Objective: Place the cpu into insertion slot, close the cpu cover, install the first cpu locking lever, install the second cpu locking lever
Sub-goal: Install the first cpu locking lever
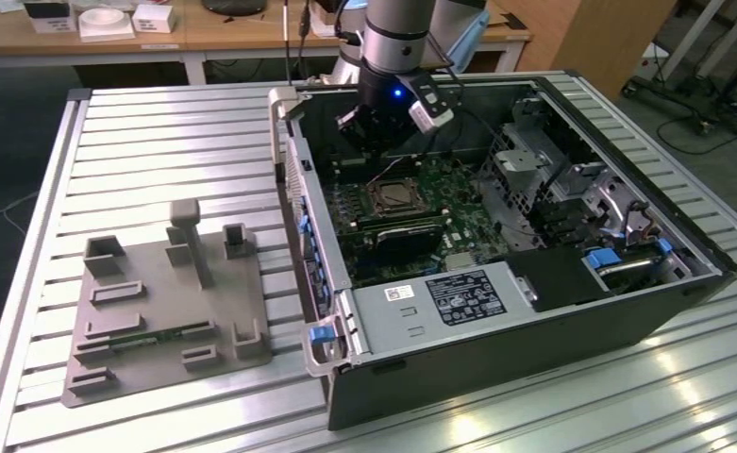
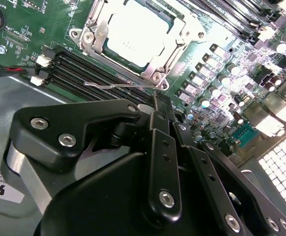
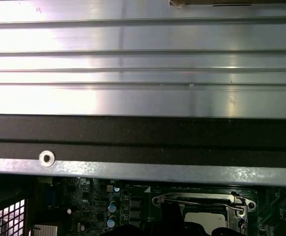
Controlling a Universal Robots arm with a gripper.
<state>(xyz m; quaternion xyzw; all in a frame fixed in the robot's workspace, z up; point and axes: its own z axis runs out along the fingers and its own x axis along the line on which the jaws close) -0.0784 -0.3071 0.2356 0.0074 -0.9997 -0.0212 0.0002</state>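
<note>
The cpu point(image 2: 130, 29) lies flat in the motherboard socket, silvery top up. The cpu cover point(image 2: 174, 46), a silver frame, lies down over its edges. A thin wire locking lever point(image 2: 113, 86) runs along one socket side, standing slightly off the board. My gripper point(image 2: 157, 98) is shut with nothing between its fingers, and its tips are right by that lever's end. In the exterior view the gripper point(image 1: 365, 127) hangs inside the open computer case just behind the socket point(image 1: 397, 195). The first wrist view catches the cover point(image 3: 202, 200) and the cpu point(image 3: 207, 216) below the case wall.
The open computer case point(image 1: 343, 311) lies on a slatted metal table point(image 1: 154, 142). A silver-grey power box point(image 1: 462, 294) and drive cages point(image 1: 532, 160) crowd the inside. A grey fixture plate point(image 1: 167, 302) rests at the exterior view's left. Memory slots point(image 2: 79, 66) run beside the socket.
</note>
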